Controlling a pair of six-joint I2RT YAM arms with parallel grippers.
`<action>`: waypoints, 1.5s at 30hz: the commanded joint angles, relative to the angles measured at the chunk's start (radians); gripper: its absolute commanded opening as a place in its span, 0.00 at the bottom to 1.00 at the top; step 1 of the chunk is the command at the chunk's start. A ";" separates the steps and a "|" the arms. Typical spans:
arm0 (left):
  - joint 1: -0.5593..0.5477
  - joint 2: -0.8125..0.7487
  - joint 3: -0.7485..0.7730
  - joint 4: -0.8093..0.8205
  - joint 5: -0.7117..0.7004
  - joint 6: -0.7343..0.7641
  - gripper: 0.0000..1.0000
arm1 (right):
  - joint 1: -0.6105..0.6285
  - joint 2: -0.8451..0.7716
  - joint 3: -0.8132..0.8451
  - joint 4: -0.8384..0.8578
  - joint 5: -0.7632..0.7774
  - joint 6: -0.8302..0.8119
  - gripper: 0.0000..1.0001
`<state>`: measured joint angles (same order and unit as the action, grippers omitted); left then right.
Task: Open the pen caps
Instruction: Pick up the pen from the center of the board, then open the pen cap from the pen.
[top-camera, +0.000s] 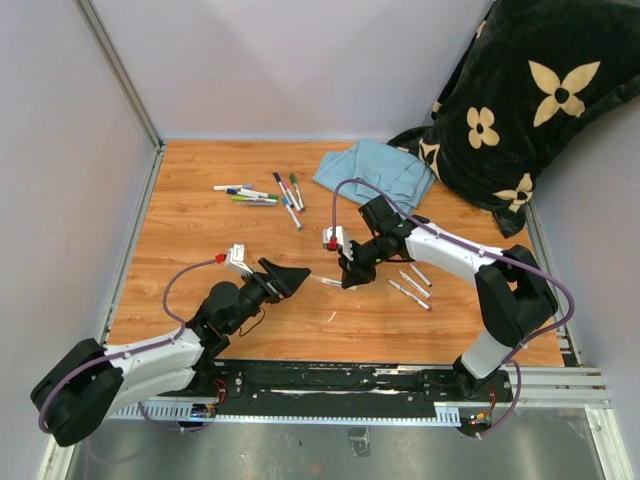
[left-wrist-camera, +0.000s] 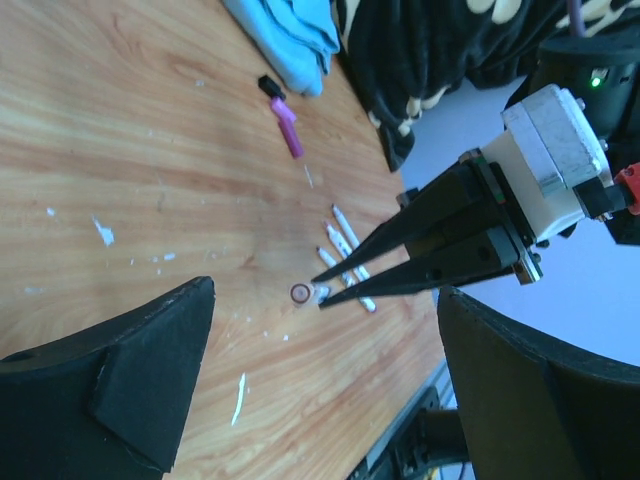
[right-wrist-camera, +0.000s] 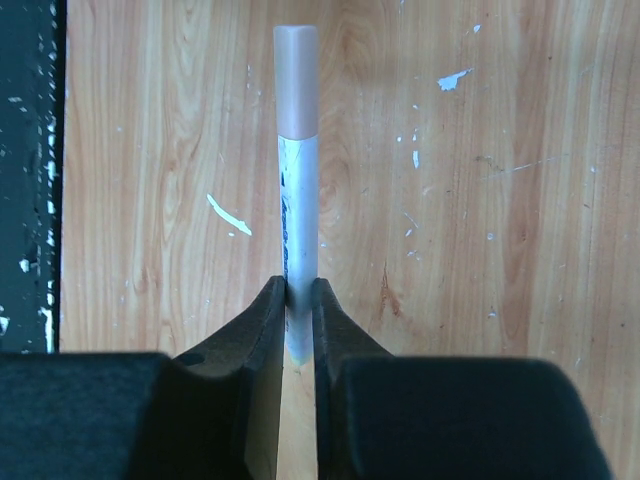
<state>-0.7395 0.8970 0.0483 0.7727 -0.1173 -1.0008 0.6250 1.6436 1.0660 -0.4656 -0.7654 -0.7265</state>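
My right gripper (top-camera: 346, 279) (right-wrist-camera: 300, 292) is shut on the white barrel of a marker (right-wrist-camera: 298, 200) and holds it above the table. The marker's pale brownish-pink cap (right-wrist-camera: 297, 80) is on and points toward my left gripper. In the left wrist view the cap's end (left-wrist-camera: 301, 293) shows, sticking out of the right gripper's fingertips. My left gripper (top-camera: 290, 279) (left-wrist-camera: 325, 335) is open wide and empty, a short way in front of that cap. A loose pink cap (left-wrist-camera: 288, 126) and a black cap (left-wrist-camera: 270, 86) lie near the blue cloth (left-wrist-camera: 285, 35).
Several capped markers (top-camera: 262, 194) lie at the back left. Three white barrels without caps (top-camera: 411, 284) lie to the right of the right gripper. A blue cloth (top-camera: 375, 170) and a black flowered blanket (top-camera: 520, 100) fill the back right corner.
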 joint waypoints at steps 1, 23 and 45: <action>-0.026 0.084 0.041 0.169 -0.146 -0.026 0.94 | -0.034 -0.011 -0.004 0.035 -0.133 0.098 0.01; -0.138 0.378 0.156 0.240 -0.214 -0.095 0.26 | -0.048 -0.001 -0.005 0.071 -0.202 0.183 0.01; -0.138 0.405 0.192 0.356 -0.066 -0.012 0.00 | -0.056 -0.087 -0.040 0.118 -0.261 0.260 0.61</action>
<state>-0.8684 1.2850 0.2043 1.0519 -0.2241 -1.0485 0.5751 1.5776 1.0386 -0.3744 -0.9974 -0.5049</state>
